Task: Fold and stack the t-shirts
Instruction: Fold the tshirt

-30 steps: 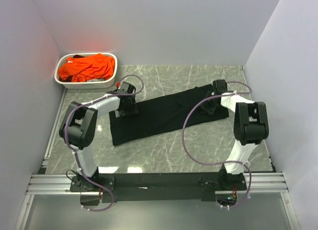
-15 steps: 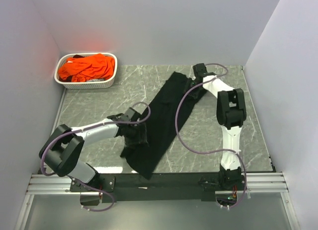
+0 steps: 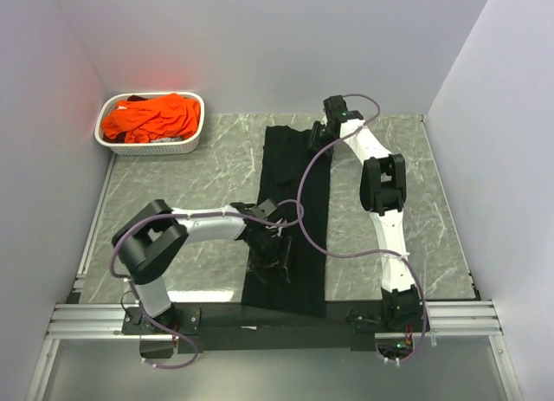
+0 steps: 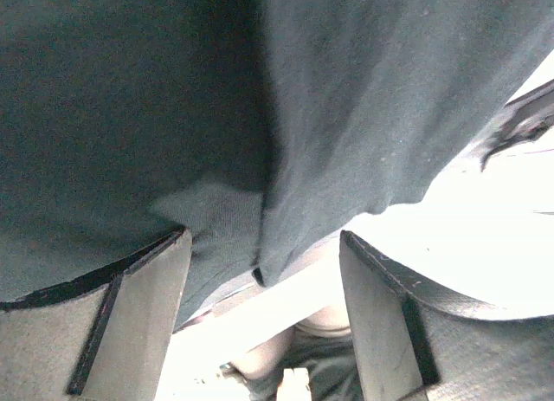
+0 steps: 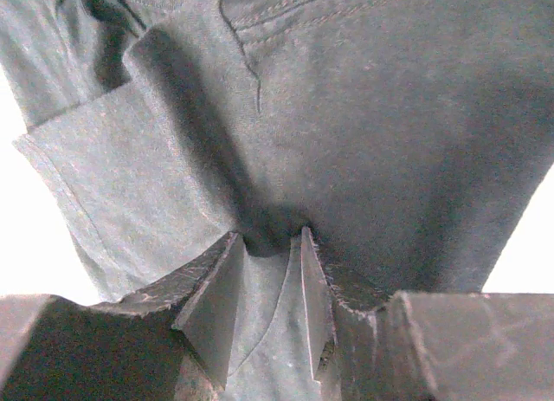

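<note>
The black t-shirt (image 3: 290, 202) lies as a long narrow strip running from the far middle of the table to its near edge. My right gripper (image 3: 317, 138) is at the strip's far right corner; in the right wrist view its fingers (image 5: 270, 236) are pinched shut on a fold of the black cloth (image 5: 372, 115). My left gripper (image 3: 273, 249) is over the strip's left edge near the front; in the left wrist view its jaws (image 4: 264, 236) stand wide apart, with the black cloth (image 4: 346, 98) hanging just above and between them. The orange t-shirts (image 3: 151, 117) lie bunched in the basket.
The white latticed basket (image 3: 192, 141) stands at the far left corner against the wall. Grey walls close in the marble table (image 3: 173, 184) on the left, back and right. The black rail (image 3: 277, 319) with both arm bases runs along the near edge.
The black shirt swung from lying across the table to lying front to back. My left gripper moved right and nearer with it; my right gripper moved to the far middle.
</note>
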Robot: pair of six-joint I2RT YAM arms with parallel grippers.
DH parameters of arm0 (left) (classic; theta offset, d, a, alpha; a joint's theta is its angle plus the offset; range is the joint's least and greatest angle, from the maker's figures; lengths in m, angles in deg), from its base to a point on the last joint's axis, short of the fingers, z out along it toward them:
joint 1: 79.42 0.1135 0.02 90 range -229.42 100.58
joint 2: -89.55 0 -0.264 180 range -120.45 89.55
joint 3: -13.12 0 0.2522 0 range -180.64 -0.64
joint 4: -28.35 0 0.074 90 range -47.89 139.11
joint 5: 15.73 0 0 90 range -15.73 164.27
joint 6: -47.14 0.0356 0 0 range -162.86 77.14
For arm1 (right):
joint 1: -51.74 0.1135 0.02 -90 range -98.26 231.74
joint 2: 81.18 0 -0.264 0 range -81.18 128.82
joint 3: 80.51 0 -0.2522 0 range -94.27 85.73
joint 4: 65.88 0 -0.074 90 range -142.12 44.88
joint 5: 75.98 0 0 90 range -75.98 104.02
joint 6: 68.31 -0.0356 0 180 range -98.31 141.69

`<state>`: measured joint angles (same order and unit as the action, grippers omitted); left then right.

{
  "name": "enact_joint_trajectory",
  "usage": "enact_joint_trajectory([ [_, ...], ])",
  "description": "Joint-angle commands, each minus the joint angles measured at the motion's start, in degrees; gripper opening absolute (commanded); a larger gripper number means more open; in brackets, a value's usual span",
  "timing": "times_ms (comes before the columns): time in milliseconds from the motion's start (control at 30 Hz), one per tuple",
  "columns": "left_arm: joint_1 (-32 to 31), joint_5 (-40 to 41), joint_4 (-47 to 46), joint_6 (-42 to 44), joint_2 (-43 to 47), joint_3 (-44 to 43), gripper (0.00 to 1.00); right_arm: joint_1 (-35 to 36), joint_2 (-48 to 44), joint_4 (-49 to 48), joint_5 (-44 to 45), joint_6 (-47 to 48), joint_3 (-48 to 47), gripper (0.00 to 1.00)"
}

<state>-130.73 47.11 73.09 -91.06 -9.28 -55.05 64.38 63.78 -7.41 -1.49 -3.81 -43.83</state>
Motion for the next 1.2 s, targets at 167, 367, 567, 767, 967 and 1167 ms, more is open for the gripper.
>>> enact_joint_trajectory([
  [167,-1.07,8.16,5.3,0.22,-3.05,-10.53,0.81,-3.42,-4.33,-5.42,0.65,3.78,1.05,0.41],
  [367,-0.55,19.04,9.44,-2.5,2.66,-14.14,0.89,-2.63,-25.73,-9.45,1.18,5.81,20.41,0.47],
  [567,-0.19,28.63,14.98,-4.96,10.75,-11.86,0.92,0.18,-49.28,-12.28,5.74,2.47,49.94,0.5],
  [767,-0.19,29.88,15.08,-8.21,18.66,-1.41,0.82,9.22,-69.25,-10.87,8.91,-3.67,74.05,0.5],
  [967,-0.81,28.65,14.81,-10.33,23.94,6.77,0.82,23.71,-82.45,-7.71,9.1,-11.85,87.78,0.49],
  [1167,-1.6,27.68,13.32,-11.74,26.05,10.73,0.82,35.5,-84.95,-10.43,6.89,-19.76,93.52,0.42],
])
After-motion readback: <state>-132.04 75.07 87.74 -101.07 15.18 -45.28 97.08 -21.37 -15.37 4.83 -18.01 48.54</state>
